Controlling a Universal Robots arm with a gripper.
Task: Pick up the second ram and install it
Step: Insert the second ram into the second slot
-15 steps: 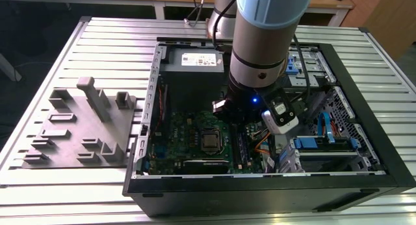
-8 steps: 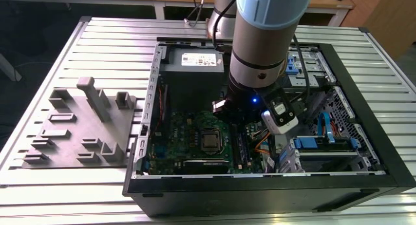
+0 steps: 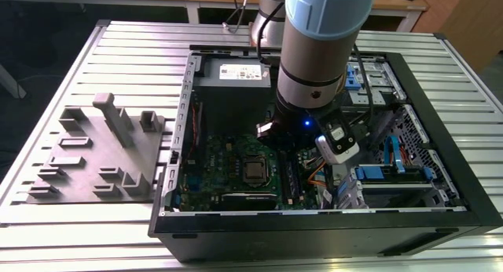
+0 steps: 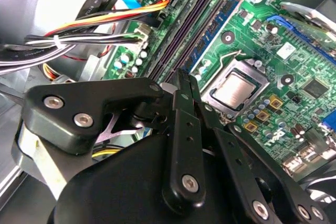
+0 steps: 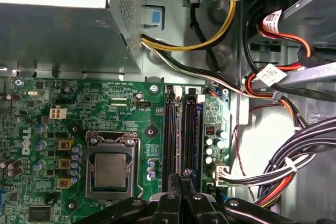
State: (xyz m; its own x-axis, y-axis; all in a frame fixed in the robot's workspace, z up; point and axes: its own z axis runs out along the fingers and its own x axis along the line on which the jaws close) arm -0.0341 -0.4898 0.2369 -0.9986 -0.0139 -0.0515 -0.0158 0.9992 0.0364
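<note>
Wrist views: closed claw above slots

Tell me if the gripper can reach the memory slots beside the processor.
Likely yes: the gripper sits right above the memory slots, and the cable bundles lie off to one side, not across them.

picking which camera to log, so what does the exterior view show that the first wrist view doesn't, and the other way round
Exterior view: the grey fixture tray on the slatted table at the exterior view's left, the whole open case, and the arm reaching down into it.
First wrist view: the yellow cable looping beside the power supply's mesh wall, and the gripper, fingers shut, by the memory slots.
Both: the green motherboard, the processor and the power supply.
</note>
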